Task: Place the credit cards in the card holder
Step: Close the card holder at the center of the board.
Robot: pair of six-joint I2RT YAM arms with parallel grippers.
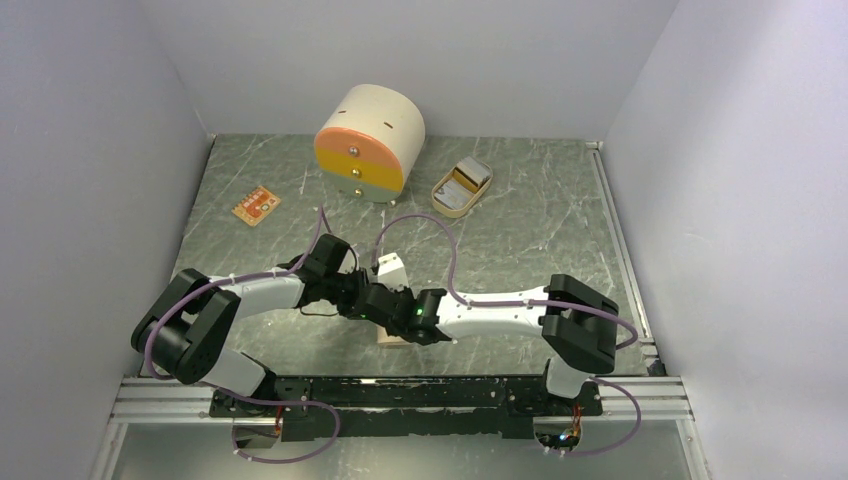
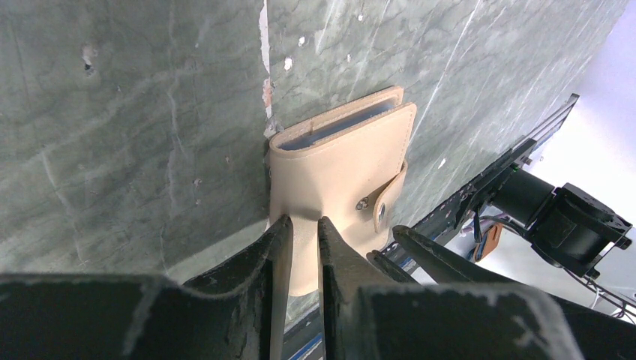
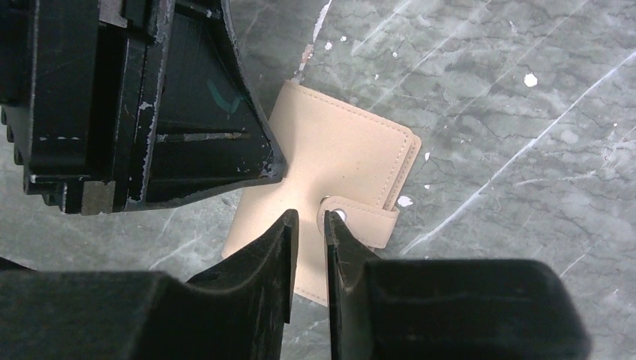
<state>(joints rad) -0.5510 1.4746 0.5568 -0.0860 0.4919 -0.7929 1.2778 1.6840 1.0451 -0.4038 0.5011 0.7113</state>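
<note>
Your left gripper point(image 2: 304, 226) and right gripper point(image 3: 310, 219) are both at the tan wallet point(image 2: 337, 157), which is lying folded on the table point(image 2: 112, 112) between them. If you are pulling unevenly, you are risking a slipped cover or a dragged wallet.

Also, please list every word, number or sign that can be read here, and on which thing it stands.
No text can be read in any view.
On the orange card: printed marks, too small to read.
On the card holder: plain, no lettering visible.
On the drawer box: no lettering visible.
</note>
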